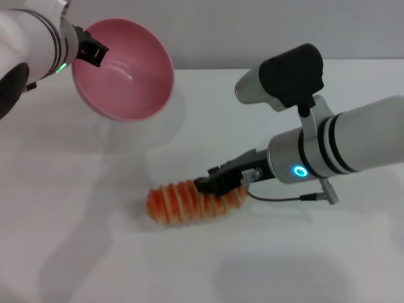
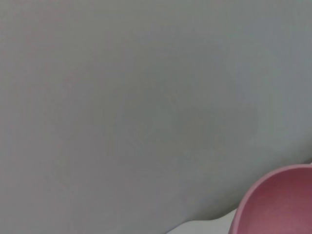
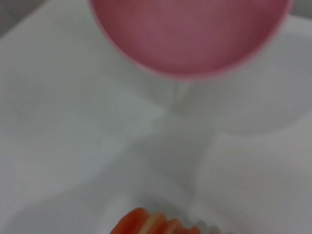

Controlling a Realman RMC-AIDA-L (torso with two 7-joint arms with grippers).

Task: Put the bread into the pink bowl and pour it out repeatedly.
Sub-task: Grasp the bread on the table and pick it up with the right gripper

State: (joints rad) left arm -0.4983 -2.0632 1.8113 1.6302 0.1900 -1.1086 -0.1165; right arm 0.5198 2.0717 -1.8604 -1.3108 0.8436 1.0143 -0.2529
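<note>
Bread (image 1: 189, 202) lies flat on the white counter (image 1: 76, 252), striped top up, near the front centre; its orange end shows in the right wrist view (image 3: 146, 225). Right gripper (image 1: 211, 183) sits low at the loaf's right end, dark fingers on or just over it; cannot tell if they are clamped on it. Pink bowl (image 1: 126, 69) is held up off the counter at far left, tipped so its empty inside faces the loaf. Left gripper (image 1: 91, 50) is clamped on the bowl's rim.
</note>
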